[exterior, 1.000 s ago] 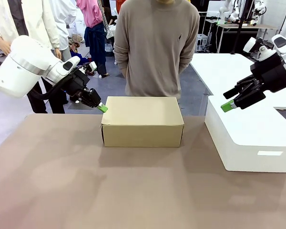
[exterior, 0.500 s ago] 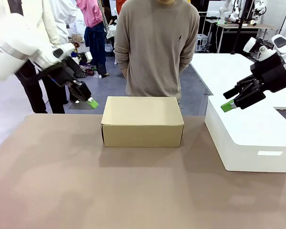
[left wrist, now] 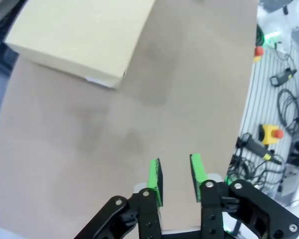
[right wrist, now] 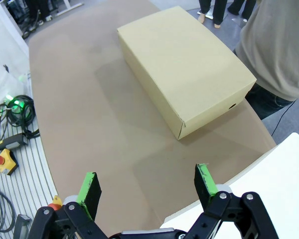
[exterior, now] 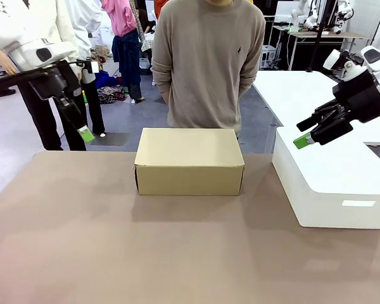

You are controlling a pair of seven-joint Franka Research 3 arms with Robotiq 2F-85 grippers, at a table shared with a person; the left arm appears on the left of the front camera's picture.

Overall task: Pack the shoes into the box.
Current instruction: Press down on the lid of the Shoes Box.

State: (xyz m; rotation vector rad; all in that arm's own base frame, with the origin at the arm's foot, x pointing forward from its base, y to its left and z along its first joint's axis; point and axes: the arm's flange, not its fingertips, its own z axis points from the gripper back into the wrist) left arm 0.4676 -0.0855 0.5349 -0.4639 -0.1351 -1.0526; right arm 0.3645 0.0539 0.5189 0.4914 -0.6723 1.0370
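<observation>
At the middle of the table point(exterior: 82, 253), toward the person's side, the box point(exterior: 189, 161) sits with its lid down flat and no shoes in sight, so the packing looks done or nearly so. A second ago the left gripper point(exterior: 84, 133) had its green tips together at the lid's far-left corner; since then it has swung up and away to the table's left edge, well clear of the box, and its pads point(left wrist: 155, 175) now stand slightly apart with nothing between them. That retreat reads as the lid-closing push finished. The right gripper point(exterior: 306, 138) has not moved: it hangs over the white plastic box point(exterior: 329, 183) with jaws spread wide and empty. The box lies with its long axis running left to right across the table, one long side facing the robot.
</observation>
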